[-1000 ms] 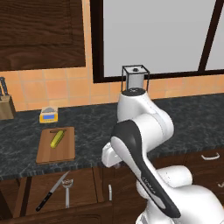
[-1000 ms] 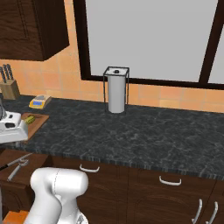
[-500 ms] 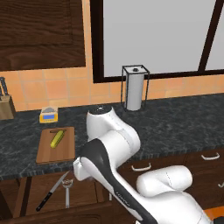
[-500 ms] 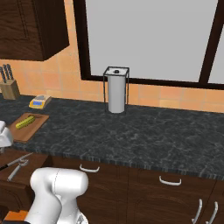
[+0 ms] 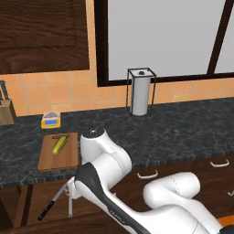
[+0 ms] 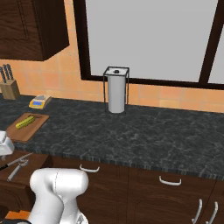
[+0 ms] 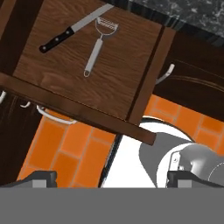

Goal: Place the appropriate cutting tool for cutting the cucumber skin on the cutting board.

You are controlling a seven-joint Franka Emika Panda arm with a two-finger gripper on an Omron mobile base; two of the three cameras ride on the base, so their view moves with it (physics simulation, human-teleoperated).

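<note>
Peeler (image 7: 100, 43): in drawer beside knife (image 7: 74, 29), untouched. Board (image 5: 58, 151): cucumber (image 5: 59, 145) only. My fingers (image 7: 45, 178): spread, empty.

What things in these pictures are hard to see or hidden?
- Peeler: in the left base view the arm covers its head.
- Knife: in the right base view the picture's left edge cuts off its handle.
- Hand: in the hand view just the fingertips show above the bottom edge, spread wide apart.
- Yellow box: too small to tell what it is.
</note>
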